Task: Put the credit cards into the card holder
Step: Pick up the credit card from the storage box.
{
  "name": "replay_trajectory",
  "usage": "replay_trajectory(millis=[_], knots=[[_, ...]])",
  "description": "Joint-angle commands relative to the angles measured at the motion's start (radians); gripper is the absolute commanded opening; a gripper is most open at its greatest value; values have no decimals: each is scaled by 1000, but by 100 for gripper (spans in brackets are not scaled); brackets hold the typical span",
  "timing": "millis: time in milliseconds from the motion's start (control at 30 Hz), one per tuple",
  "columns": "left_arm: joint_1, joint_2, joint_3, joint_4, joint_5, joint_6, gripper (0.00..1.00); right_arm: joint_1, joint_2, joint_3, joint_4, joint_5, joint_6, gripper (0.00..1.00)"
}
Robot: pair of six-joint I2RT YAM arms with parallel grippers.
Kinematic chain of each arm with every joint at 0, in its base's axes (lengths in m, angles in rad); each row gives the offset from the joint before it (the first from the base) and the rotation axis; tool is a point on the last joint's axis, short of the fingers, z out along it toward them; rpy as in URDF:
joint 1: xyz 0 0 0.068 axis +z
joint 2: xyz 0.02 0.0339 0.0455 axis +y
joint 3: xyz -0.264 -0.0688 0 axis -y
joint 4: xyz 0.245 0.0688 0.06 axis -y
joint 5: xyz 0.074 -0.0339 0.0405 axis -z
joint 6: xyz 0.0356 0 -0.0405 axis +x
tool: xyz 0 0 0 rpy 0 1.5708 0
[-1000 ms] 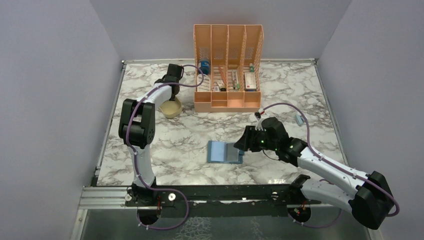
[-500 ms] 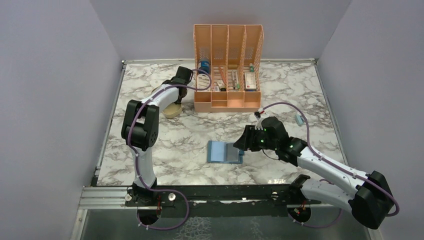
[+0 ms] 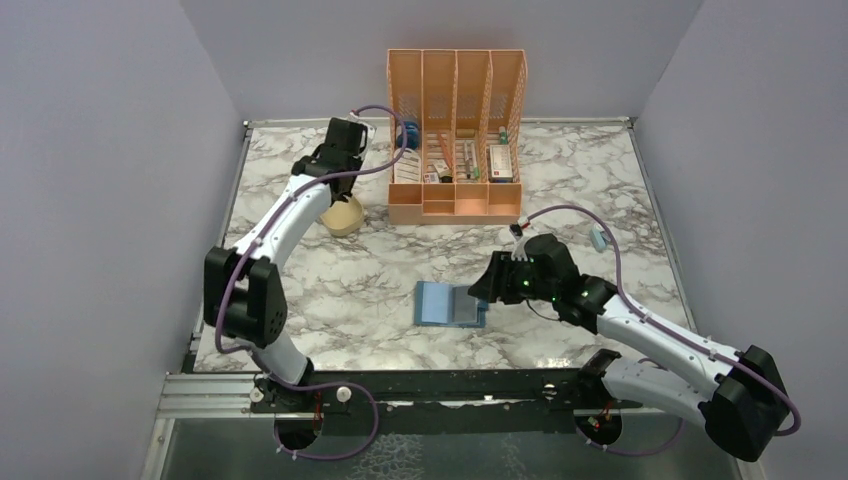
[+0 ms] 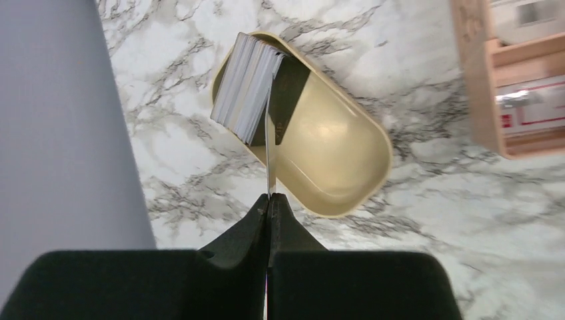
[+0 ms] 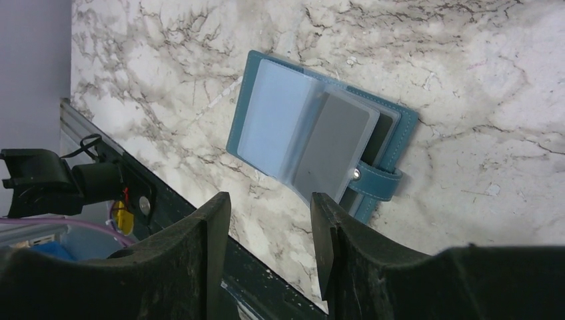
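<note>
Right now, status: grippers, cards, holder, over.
Left gripper shut on one card, above the tray; stack sits in tray. Right gripper open over holder, which lies open. Nothing seen between tray and holder.

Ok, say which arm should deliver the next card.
Left. The left gripper pinches one card edge-on, lifted above the stack in the beige tray. The right gripper is open and empty above the open card holder.

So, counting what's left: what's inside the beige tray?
A stack of credit cards at one end of the beige tray; otherwise bare floor. What lies beneath the stack is covered.
</note>
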Motion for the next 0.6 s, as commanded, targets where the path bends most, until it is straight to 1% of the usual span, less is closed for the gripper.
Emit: replay_trajectory(millis=[0, 100, 167, 267, 333, 400, 433, 500, 567], knots=[[-6, -171, -67, -11, 224, -191, 0, 4, 5, 40, -72, 16, 2, 48], [-5, -267, -129, 7, 369, -259, 0, 4, 28, 47, -85, 17, 0, 48], [-5, -334, -181, 36, 461, -321, 0, 4, 50, 51, -77, 15, -29, 49], [-6, -442, -285, 121, 638, -419, 0, 4, 104, 75, -102, 79, -61, 51], [-6, -499, -343, 168, 721, -494, 0, 4, 142, 92, -127, 121, -88, 51], [-6, -549, -419, 254, 825, -580, 0, 4, 177, 104, -127, 126, -116, 51], [-5, -566, -459, 302, 902, -625, 0, 4, 195, 109, -126, 126, -123, 50], [-7, -592, -531, 393, 978, -735, 0, 3, 226, 117, -114, 125, -131, 48], [-10, -608, -591, 469, 1022, -805, 0, 4, 251, 125, -95, 120, -135, 46]])
